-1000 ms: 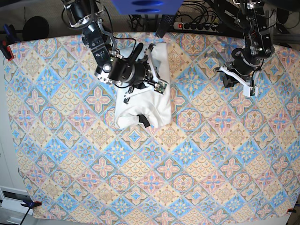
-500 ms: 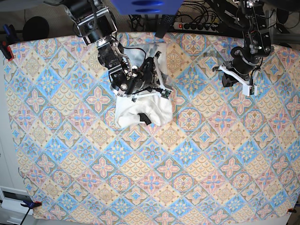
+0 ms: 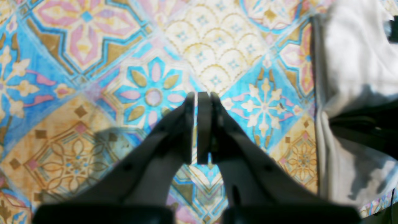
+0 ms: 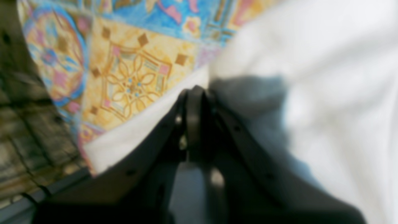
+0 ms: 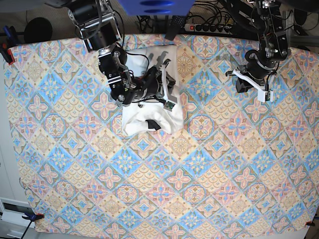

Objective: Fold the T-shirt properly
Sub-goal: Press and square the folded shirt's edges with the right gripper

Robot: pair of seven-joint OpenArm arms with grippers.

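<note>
The white T-shirt (image 5: 149, 107) lies as a folded bundle on the patterned cloth at the back, left of centre, with a small dark patch (image 5: 153, 125) near its front edge. My right gripper (image 5: 162, 66) hangs over its rear part. In the blurred right wrist view the gripper (image 4: 195, 91) has its jaws together at a raised fold of the shirt (image 4: 311, 77). My left gripper (image 5: 242, 83) hovers apart at the back right. In the left wrist view it (image 3: 199, 96) is shut and empty above the cloth, with the shirt (image 3: 351, 62) at the right edge.
The patterned tablecloth (image 5: 164, 174) covers the whole table. A power strip and cables (image 5: 209, 27) lie at the front left corner. Clamps (image 5: 6, 50) hold the cloth at the left corners. The table's rear edge (image 4: 46, 109) is close to my right gripper.
My right arm has lowered its gripper toward the rear of the shirt, and the shirt's rear part has kept much the same shape and place. My left arm has barely moved.
</note>
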